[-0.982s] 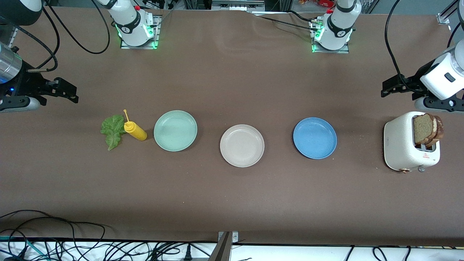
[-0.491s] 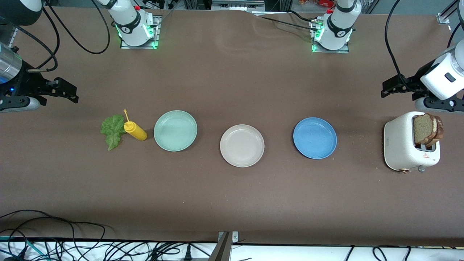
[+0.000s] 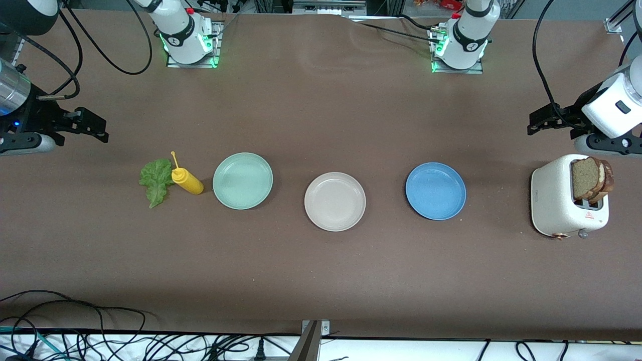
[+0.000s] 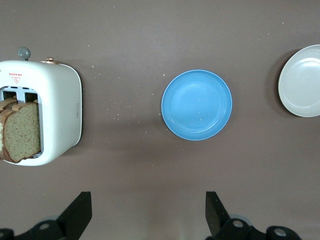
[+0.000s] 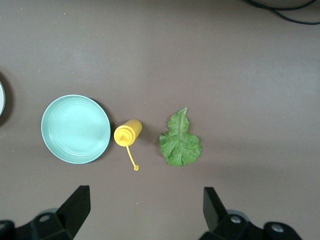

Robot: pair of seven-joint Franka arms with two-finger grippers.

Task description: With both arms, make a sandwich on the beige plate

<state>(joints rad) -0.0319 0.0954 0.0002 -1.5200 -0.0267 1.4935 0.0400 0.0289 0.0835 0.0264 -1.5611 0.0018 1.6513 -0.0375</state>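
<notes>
The beige plate (image 3: pixel 334 201) lies bare at the table's middle, and its edge shows in the left wrist view (image 4: pixel 302 80). Two brown bread slices (image 3: pixel 592 176) (image 4: pixel 22 131) stand in a white toaster (image 3: pixel 554 200) at the left arm's end. A green lettuce leaf (image 3: pixel 156 180) (image 5: pixel 180 142) lies flat at the right arm's end. My left gripper (image 3: pixel 539 123) (image 4: pixel 148 200) hangs open and holds nothing, above bare table beside the toaster. My right gripper (image 3: pixel 95 128) (image 5: pixel 146 195) hangs open with nothing in it, above bare table beside the lettuce.
A yellow squeeze bottle (image 3: pixel 187 181) (image 5: pixel 127 133) lies between the lettuce and a mint-green plate (image 3: pixel 243 180) (image 5: pixel 75 129). A blue plate (image 3: pixel 435 191) (image 4: pixel 196 104) sits between the beige plate and the toaster. Cables run along the table edge nearest the front camera.
</notes>
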